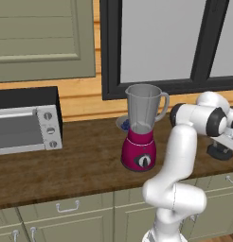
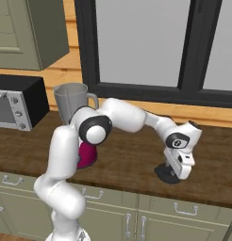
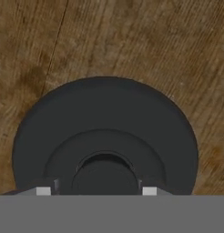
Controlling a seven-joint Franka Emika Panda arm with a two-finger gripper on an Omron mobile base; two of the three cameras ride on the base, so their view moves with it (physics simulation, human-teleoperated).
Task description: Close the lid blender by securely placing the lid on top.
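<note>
The blender (image 1: 141, 130) is standing on the counter (image 1: 80, 163), the toaster oven (image 1: 26, 120) sitting to its left and the lid (image 2: 166, 172) lying well apart to its right, under the gripper (image 2: 170, 175).

The left base view looks forward and down from behind the arm's left side, taking in the table (image 1: 66, 165), the blender (image 1: 139, 137) and the toaster oven (image 1: 26, 123). The right base view faces the same table from the other side, sharing the blender and the lid (image 2: 167, 172). The hand view looks straight down, very close above the lid
</note>
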